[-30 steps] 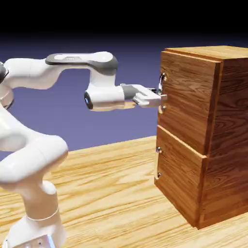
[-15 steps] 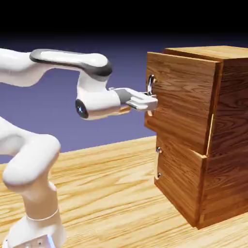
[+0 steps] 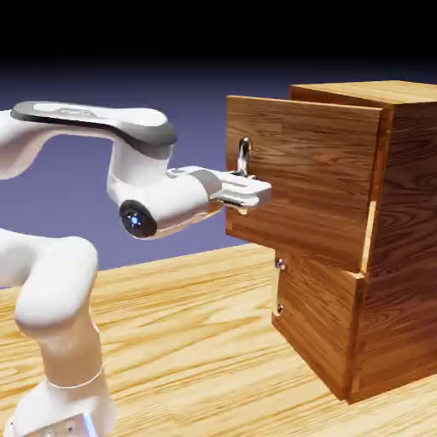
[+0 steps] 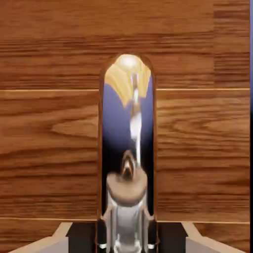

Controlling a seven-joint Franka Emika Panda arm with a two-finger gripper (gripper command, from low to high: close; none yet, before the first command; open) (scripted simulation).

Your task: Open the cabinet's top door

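The cabinet point(image 3: 401, 256) of reddish-brown wood stands at the exterior view's right. Its top door point(image 3: 316, 179) stands well out from the cabinet body toward the left, with a gap showing along its right edge. My gripper point(image 3: 250, 193) is shut on the door's vertical silver handle point(image 3: 244, 157), gripping it at its lower part. In the hand view the mirror-like handle point(image 4: 127, 143) fills the middle, with the door's wood grain point(image 4: 49, 138) behind it. There my gripper point(image 4: 127, 234) pinches the bar at the bottom edge.
The lower panel point(image 3: 317, 317) sits flush and closed, with two small silver mounts point(image 3: 280, 265) on its left edge. The cabinet rests on a light wooden table point(image 3: 196, 341). My white arm point(image 3: 60, 290) rises at the left.
The top door has come out of the cabinet toward the exterior view's left. My gripper closed on the handle and drew back with it, and the arm folded leftward.
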